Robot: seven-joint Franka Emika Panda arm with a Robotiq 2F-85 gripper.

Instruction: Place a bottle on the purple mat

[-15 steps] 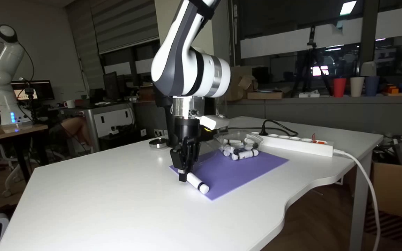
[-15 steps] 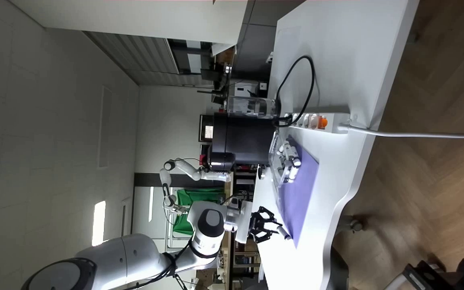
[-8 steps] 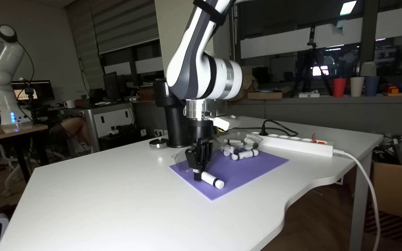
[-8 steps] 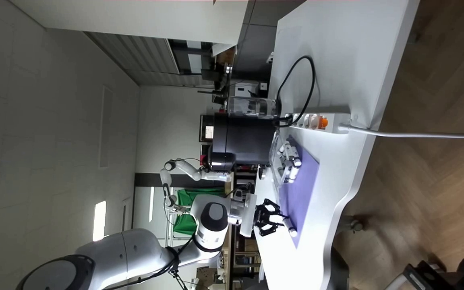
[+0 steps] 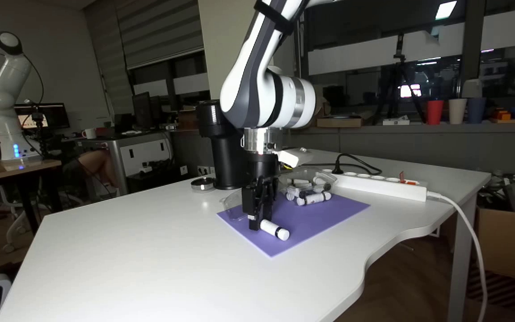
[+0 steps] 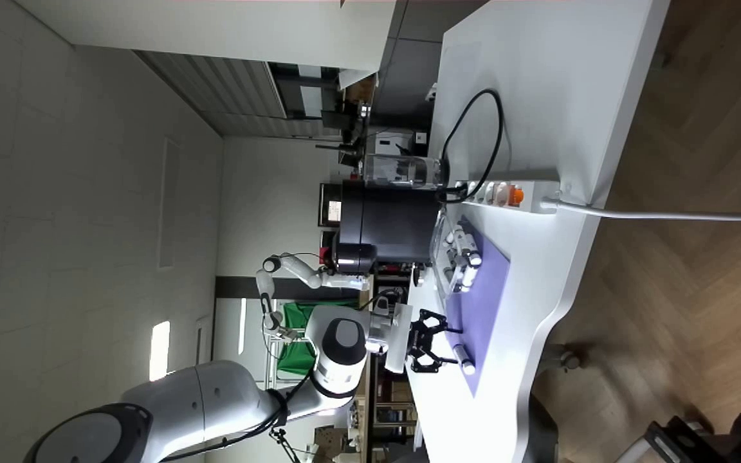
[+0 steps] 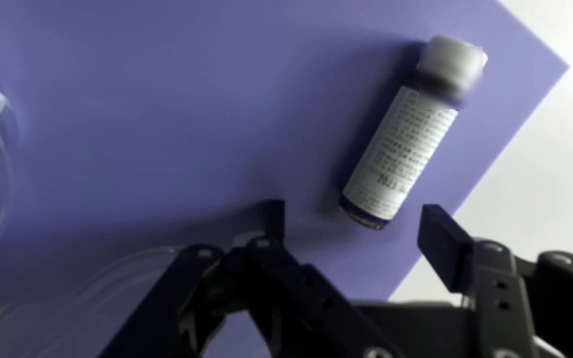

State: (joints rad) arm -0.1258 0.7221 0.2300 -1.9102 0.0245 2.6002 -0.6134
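The bottle (image 7: 398,149) is a small cylinder with a printed white label and a white cap. It lies on its side on the purple mat (image 7: 167,124), near one corner, its capped end pointing toward the mat's edge. My gripper (image 7: 356,231) stands low over the mat with its fingers spread apart, at the bottle's base end. A gap shows on both sides of the bottle, and neither finger grips it. In both exterior views the bottle (image 5: 275,230) (image 6: 463,359) rests flat on the mat beside the gripper's fingertips (image 5: 254,223).
A clear container (image 5: 329,176) with several similar small bottles (image 5: 313,198) sits on the far part of the mat. A transparent lid-like piece (image 5: 233,208) lies at the mat's edge. Behind stand a white power strip (image 5: 380,184), a black cylinder (image 5: 228,156) and a round metal tin (image 5: 202,184).
The gripper has carried the bottle from the mat's edge farther onto the mat. In the last half second its fingers have spread and let go of the bottle, which now lies on the mat.
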